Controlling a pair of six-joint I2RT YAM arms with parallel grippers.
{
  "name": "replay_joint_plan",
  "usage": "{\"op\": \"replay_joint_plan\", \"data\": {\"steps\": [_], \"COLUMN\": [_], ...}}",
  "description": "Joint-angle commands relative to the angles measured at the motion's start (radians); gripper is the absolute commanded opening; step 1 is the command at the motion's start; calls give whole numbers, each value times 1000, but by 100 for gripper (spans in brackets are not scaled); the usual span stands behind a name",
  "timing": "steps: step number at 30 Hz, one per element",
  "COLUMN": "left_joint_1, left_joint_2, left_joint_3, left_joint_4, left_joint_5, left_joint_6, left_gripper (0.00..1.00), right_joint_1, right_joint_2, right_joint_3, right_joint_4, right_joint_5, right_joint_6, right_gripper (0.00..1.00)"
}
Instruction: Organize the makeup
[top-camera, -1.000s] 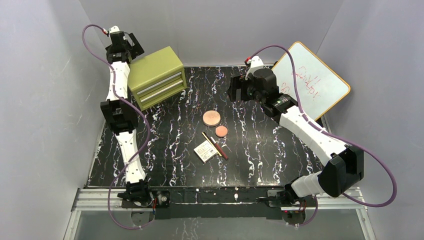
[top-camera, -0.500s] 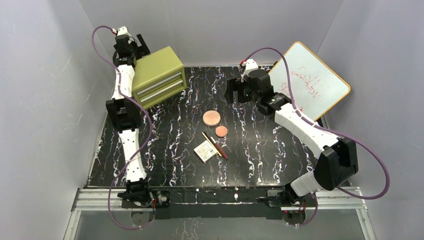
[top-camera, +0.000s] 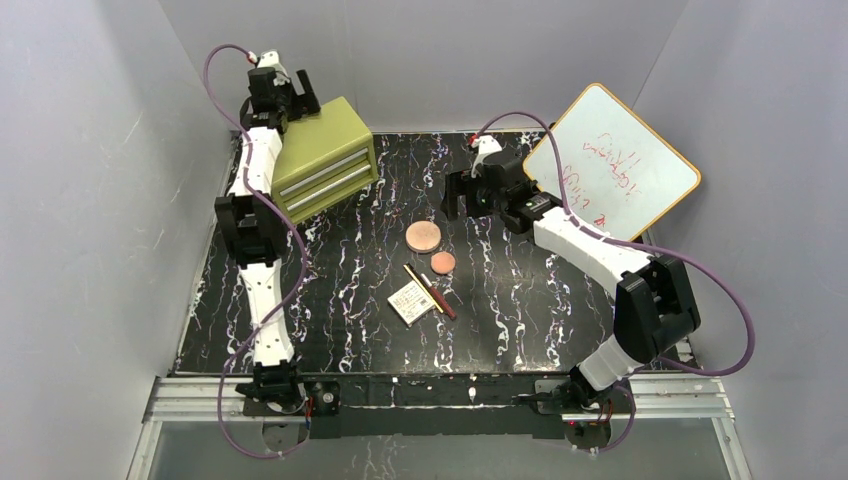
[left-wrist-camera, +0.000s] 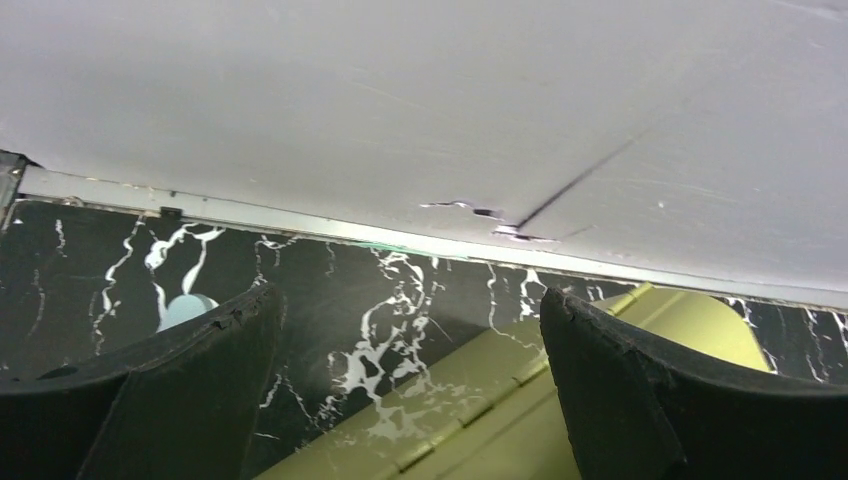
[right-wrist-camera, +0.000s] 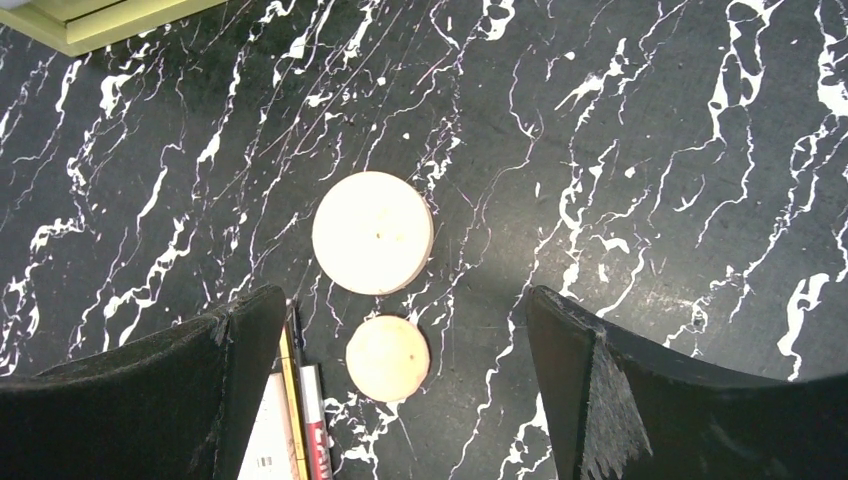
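Right wrist view: the right end effector (right-wrist-camera: 402, 295), wide and empty, hangs over the middle of the black marbled bench (right-wrist-camera: 650, 150), the larger round pinkish-tan makeup disc (right-wrist-camera: 372, 232) centred just ahead between its fingers (right-wrist-camera: 150, 400); the left end effector (left-wrist-camera: 407, 293), also wide, is at the far-left corner.

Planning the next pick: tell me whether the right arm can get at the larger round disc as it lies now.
Probably yes. The right tool hangs open, tilted well off straight down, toward the larger disc, which lies flat, apart from the smaller disc. Nothing stands between tool and disc.
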Motion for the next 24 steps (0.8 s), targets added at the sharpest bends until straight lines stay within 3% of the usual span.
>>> {"op": "replay_joint_plan", "data": {"steps": [1,5,12,24], "left_joint_1": [-77,-105,-111,-111], "left_joint_2": [-8,-3,98,113], "left_joint_3": [-118,-120,29,-88], "left_joint_4": [-246,-243,-230,-5], "left_joint_5": [66,-20,-203,-374], "left_joint_6": [69,68,50,-34], "left_gripper": [99,99,99,99], "right_joint_1": [11,18,36,42], "right_joint_2": [0,27,51,77], "right_joint_3": [-16,-7,-5,-1], "right_joint_4": [93,112,148,146], "right_joint_5": [-15,-45,-53,-57], "right_joint_6": [22,30,39,33], "right_gripper": [99,99,99,99]}}
